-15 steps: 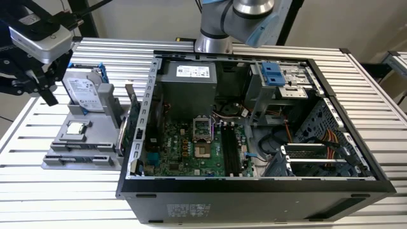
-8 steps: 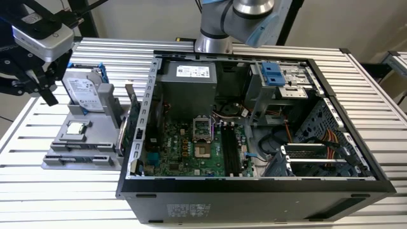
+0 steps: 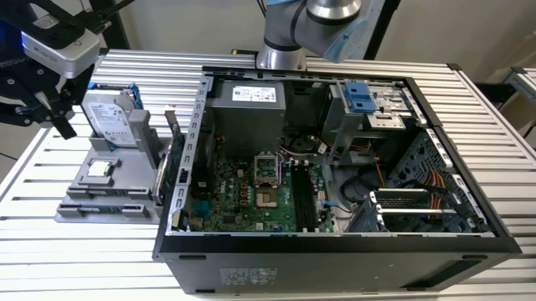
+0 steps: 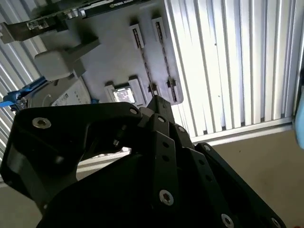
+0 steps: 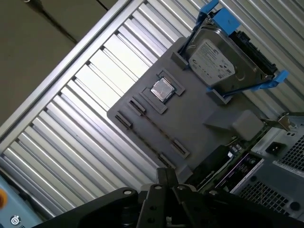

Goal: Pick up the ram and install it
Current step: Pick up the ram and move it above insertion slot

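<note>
The ram (image 3: pixel 107 207) is a thin dark blue-green stick standing on edge in clips along the front of a grey holder (image 3: pixel 125 182), at the exterior view's left. Both wrist views show it edge-on as a thin line: the ram (image 5: pixel 156 127) in the first wrist view, the ram (image 4: pixel 148 66) in the second. My gripper (image 3: pixel 60 125) hangs high above the holder's front left part, apart from the ram. Its fingers look shut with nothing between them, as both wrist views of the gripper (image 5: pixel 165 172) (image 4: pixel 156 100) show. Black memory slots (image 3: pixel 303 197) lie on the motherboard in the open computer case.
On the holder stand a hard drive (image 3: pixel 113 119) in a blue frame, a small silver processor (image 3: pixel 100 168) and a green card (image 3: pixel 172 163) with a metal bracket. The open case (image 3: pixel 335 248) holds a power supply, drive cage and cables. The arm's base (image 3: pixel 280 37) rises behind it.
</note>
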Controlling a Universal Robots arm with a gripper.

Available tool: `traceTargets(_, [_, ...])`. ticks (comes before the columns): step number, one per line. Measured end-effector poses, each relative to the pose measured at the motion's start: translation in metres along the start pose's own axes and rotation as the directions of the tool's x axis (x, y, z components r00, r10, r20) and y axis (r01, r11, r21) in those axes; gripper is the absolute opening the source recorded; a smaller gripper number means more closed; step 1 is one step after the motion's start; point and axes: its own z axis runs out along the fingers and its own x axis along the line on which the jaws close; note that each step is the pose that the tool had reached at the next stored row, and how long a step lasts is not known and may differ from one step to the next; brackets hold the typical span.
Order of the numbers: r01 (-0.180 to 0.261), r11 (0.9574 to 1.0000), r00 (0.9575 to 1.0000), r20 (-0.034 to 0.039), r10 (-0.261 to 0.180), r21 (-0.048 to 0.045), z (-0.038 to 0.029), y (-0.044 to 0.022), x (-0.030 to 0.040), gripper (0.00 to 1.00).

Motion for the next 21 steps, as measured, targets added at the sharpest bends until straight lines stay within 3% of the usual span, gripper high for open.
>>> traceTargets(21, [0.058, 0.9983, 0.9983, -0.0020, -0.058, -0.0017, 0.0000, 0.0002, -0.0001, 0.00])
